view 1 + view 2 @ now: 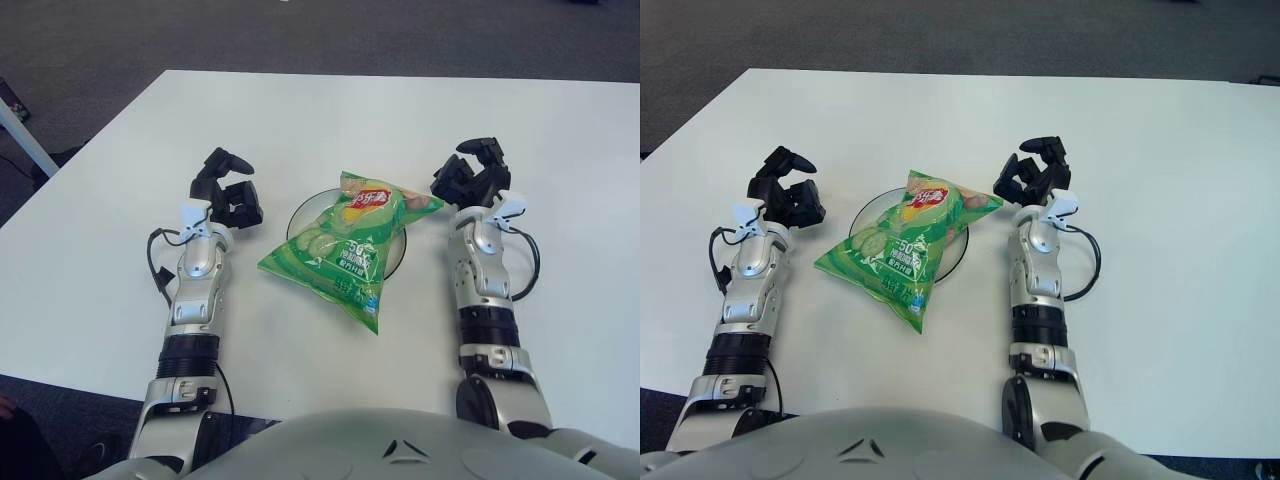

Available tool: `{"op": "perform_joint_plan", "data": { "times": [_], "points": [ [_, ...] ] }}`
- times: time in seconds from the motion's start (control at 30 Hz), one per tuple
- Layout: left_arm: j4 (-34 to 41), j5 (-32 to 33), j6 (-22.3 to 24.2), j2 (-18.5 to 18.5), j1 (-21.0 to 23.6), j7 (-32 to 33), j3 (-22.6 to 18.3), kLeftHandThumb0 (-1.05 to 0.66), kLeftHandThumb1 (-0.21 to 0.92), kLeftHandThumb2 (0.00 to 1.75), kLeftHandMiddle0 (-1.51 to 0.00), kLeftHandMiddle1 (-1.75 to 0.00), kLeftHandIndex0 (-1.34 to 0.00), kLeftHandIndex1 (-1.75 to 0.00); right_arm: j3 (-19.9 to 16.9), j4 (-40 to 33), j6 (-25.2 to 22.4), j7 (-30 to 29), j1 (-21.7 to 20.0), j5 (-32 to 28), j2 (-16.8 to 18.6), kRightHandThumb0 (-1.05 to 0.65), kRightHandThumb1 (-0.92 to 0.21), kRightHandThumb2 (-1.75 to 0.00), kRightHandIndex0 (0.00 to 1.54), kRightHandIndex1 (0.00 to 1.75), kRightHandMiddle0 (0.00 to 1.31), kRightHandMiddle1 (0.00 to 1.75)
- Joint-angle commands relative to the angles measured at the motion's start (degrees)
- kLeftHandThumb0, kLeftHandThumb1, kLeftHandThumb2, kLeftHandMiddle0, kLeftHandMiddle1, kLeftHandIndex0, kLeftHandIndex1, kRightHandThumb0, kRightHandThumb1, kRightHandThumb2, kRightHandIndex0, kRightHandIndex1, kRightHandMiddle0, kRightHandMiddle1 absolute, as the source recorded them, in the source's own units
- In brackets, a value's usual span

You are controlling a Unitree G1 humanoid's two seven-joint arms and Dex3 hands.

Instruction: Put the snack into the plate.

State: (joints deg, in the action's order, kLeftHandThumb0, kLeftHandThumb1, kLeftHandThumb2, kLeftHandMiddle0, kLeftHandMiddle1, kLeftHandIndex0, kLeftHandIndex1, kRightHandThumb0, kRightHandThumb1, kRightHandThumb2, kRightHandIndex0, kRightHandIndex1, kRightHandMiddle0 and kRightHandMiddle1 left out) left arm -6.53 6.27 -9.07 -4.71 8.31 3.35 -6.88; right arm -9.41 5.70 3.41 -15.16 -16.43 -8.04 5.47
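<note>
The right hand (470, 176) shows just right of the green chip bag (345, 245), its fingers curled loosely and holding nothing; whether a fingertip touches the bag's far right corner cannot be told. The left hand (228, 192) shows to the left of the bag, apart from it, fingers likewise curled on nothing. The bag lies across the plate (298, 212), covering most of it, with its near end hanging over the rim toward the robot. By the look of it the handling is just starting, with the right hand closing in on the bag. The bench (320, 110) is plain white; beyond it lies dark grey carpet (300, 30).
</note>
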Motion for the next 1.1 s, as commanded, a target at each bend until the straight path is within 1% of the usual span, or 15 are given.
{"op": "perform_joint_plan", "data": {
  "times": [0.0,0.13,0.2,0.27,0.3,0.33,0.4,0.43,0.5,0.6,0.67,0.8,0.9,1.07],
  "points": [
    [-2.69,0.65,0.56,2.12,-5.93,-0.87,0.07,-0.50,0.26,1.39,-1.37,-1.75,-0.66,-1.75,1.08,-3.41,-2.98,0.25,6.27,0.44,1.25,-0.01,-0.04,-1.64,0.83,1.75,0.57,1.75],
    [-2.27,0.96,0.56,2.06,-6.16,-1.38,-0.01,-0.50,0.26,1.39,-1.37,-1.75,-0.66,-1.75,2.64,-7.12,-4.80,0.64,9.99,1.13,1.84,-0.01,0.02,-1.71,0.87,1.75,0.62,1.75],
    [-1.82,1.17,0.67,2.10,-6.34,-1.65,-0.03,-0.50,0.26,1.39,-1.37,-1.75,-0.66,-1.75,3.63,-8.37,-4.69,0.85,12.27,1.54,2.40,-0.01,0.02,-1.71,0.87,1.75,0.63,1.75],
    [-1.44,1.27,0.85,2.12,-6.47,-1.78,0.00,-0.50,0.26,1.39,-1.37,-1.75,-0.66,-1.75,4.17,-8.79,-4.38,1.08,13.59,1.67,2.66,-0.01,0.03,-1.72,0.87,1.75,0.64,1.75],
    [-1.20,1.34,1.00,2.12,-6.56,-1.88,0.04,-0.50,0.26,1.39,-1.36,-1.75,-0.66,-1.75,4.61,-8.68,-3.67,1.49,14.64,1.74,2.75,-0.01,0.03,-1.72,0.88,1.74,0.64,1.75],
    [-1.02,1.40,1.12,2.13,-6.62,-1.96,0.05,-0.50,0.26,1.39,-1.36,-1.75,-0.66,-1.75,4.93,-8.62,-3.16,1.78,15.40,1.79,2.79,-0.19,-0.06,-1.61,1.04,1.75,0.65,1.75],
    [-0.57,1.48,1.41,2.16,-6.78,-2.13,0.08,-0.50,0.26,1.39,-1.36,-1.75,-0.66,-1.75,5.55,-8.16,-2.01,2.49,16.56,1.96,2.63,-0.34,-0.15,-1.51,1.19,1.75,0.67,1.75],
    [-0.13,1.54,1.63,2.11,-6.96,-2.24,0.08,-0.50,0.26,1.39,-1.36,-1.75,-0.66,-1.75,5.94,-7.79,-1.30,2.94,17.05,2.19,2.42,-0.40,-0.18,-1.48,1.24,1.75,0.67,1.75],
    [0.73,1.55,2.02,1.99,-7.32,-2.42,0.18,-0.50,0.26,1.39,-1.36,-1.75,-0.66,-1.75,6.72,-6.58,0.47,4.18,17.86,2.77,1.70,-0.45,-0.21,-1.45,1.30,1.75,0.67,1.75],
    [1.64,1.27,2.28,1.88,-7.68,-2.50,0.41,-0.50,0.26,1.39,-1.35,-1.75,-0.66,-1.75,7.11,-2.69,4.66,7.02,17.90,3.39,-0.10,-0.49,-0.23,-1.43,1.34,1.75,0.68,1.75],
    [1.98,1.10,2.40,1.88,-7.81,-2.44,0.49,-0.50,0.27,1.38,-1.35,-1.75,-0.66,-1.75,6.91,-0.94,6.39,8.05,17.59,3.48,-0.63,-0.50,-0.23,-1.42,1.36,1.75,0.68,1.75],
    [3.08,0.64,2.74,1.94,-8.22,-2.10,0.71,-0.50,0.27,1.38,-1.35,-1.75,-0.65,-1.75,5.53,6.23,11.60,10.91,14.93,3.61,-2.95,-0.51,-0.24,-1.42,1.37,1.75,0.68,1.75],
    [3.78,0.24,3.01,2.14,-8.44,-1.79,0.87,-0.50,0.27,1.38,-1.35,-1.75,-0.65,-1.75,5.17,8.49,13.98,11.68,14.12,4.11,-3.32,-0.50,-0.26,-1.39,1.38,1.75,0.66,1.75],
    [5.42,-1.03,3.65,2.64,-9.10,-0.79,1.12,-0.50,0.27,1.38,-1.34,-1.75,-0.65,-1.75,4.56,10.51,16.54,12.18,13.28,4.29,-3.32,-0.50,-0.28,-1.37,1.37,1.75,0.65,1.75]
  ]
}}
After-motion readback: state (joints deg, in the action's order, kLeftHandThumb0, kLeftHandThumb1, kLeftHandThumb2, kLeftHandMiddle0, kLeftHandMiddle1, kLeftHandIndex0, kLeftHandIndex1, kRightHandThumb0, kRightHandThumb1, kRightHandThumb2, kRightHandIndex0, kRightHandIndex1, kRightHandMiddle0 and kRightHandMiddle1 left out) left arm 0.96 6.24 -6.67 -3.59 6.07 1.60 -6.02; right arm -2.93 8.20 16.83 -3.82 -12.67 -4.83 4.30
